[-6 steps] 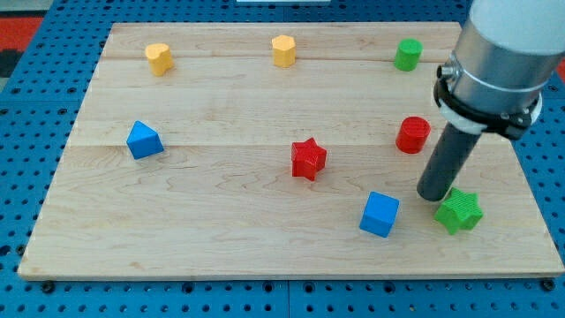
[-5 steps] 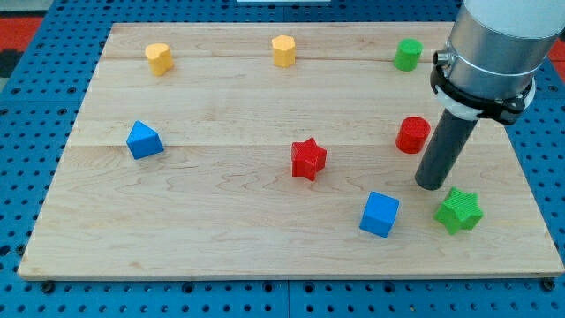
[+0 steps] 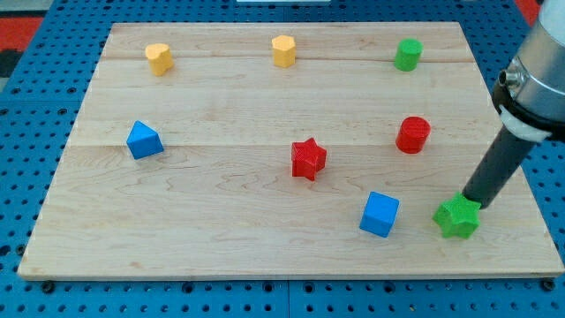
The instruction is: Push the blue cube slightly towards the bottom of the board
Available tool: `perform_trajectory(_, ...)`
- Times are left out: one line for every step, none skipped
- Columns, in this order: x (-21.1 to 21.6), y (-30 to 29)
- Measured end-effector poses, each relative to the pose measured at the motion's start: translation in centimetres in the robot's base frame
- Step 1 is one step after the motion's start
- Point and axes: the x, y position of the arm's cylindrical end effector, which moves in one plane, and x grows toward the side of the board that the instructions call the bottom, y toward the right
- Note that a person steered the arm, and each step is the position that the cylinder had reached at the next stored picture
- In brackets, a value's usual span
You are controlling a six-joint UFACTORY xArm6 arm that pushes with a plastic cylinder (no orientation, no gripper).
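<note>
The blue cube [image 3: 380, 215] sits on the wooden board [image 3: 221, 230] at the lower right. My tip [image 3: 470, 204] is to its right, touching the upper right side of the green star [image 3: 457, 217]. The star lies between my tip and the cube, with a gap between star and cube.
A red star [image 3: 308, 158] lies mid-board and a red cylinder [image 3: 412, 134] to its right. A green cylinder [image 3: 408, 54] stands at the top right. Two yellow blocks [image 3: 159, 58] [image 3: 283, 50] are along the top. A blue pyramid-like block [image 3: 144, 140] is at the left.
My tip has swung from the star's upper left to its upper right. The green star has shifted slightly down and left. The blue cube has not moved.
</note>
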Motion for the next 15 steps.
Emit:
perform_trajectory(0.0,0.0)
perform_trajectory(0.0,0.0)
perform_trajectory(-0.3,0.0)
perform_trajectory(0.0,4.4)
perform_trajectory(0.1,4.9)
perform_trajectory(0.4,4.8)
perform_trajectory(1.3,4.0)
perform_trajectory(1.3,2.6)
perform_trajectory(1.3,2.4)
perform_trajectory(1.3,1.6)
perform_trajectory(1.3,0.5)
perform_trajectory(1.3,-0.8)
perform_trajectory(1.3,-1.5)
perform_trajectory(1.3,-1.5)
perform_trajectory(-3.7,-0.3)
